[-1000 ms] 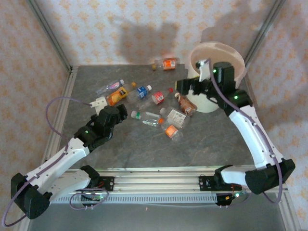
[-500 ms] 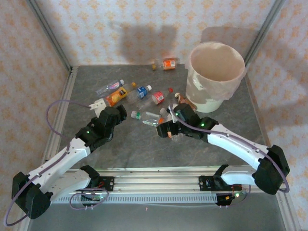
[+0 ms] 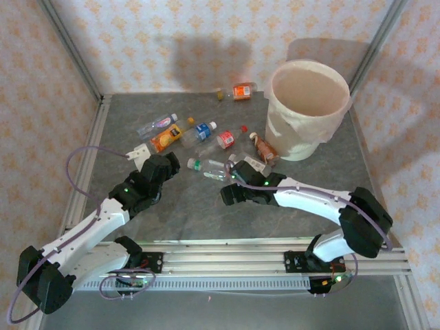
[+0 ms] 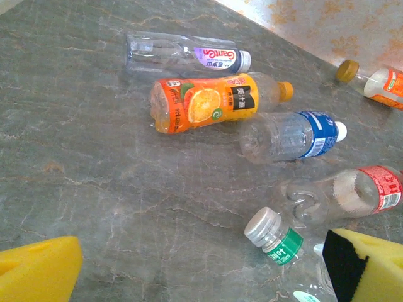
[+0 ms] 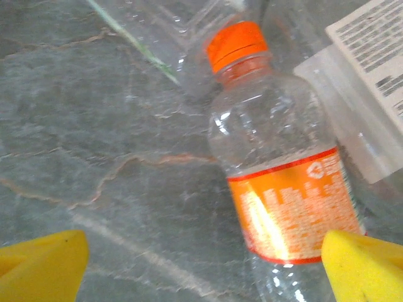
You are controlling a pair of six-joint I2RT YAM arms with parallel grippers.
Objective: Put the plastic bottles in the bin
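Note:
Several plastic bottles lie on the grey table. The bin (image 3: 303, 140) stands at the back right. My right gripper (image 3: 231, 194) is low over an orange-capped, orange-labelled bottle (image 5: 277, 165). It stands open (image 5: 203, 270), and the bottle's lower body lies between the yellow pads (image 5: 367, 269), close to the right one. My left gripper (image 3: 163, 162) is open (image 4: 204, 270) and holds nothing. A silver-capped, green-labelled bottle (image 4: 274, 236) lies just ahead of its right pad. Beyond it lie an orange juice bottle (image 4: 204, 104), a blue-labelled one (image 4: 293, 134) and a red-labelled one (image 4: 350, 195).
A clear purple-labelled bottle (image 3: 157, 124) lies at the back left and an orange-labelled one (image 3: 240, 91) by the back wall. A crushed brownish bottle (image 3: 265, 149) rests at the bin's foot. A white-labelled bottle (image 5: 371, 94) touches the orange-capped one. Metal frame rails run along the table's edges.
My right arm has swung from above the bin down to the table and now hovers over the orange-capped bottle. The left arm has barely moved.

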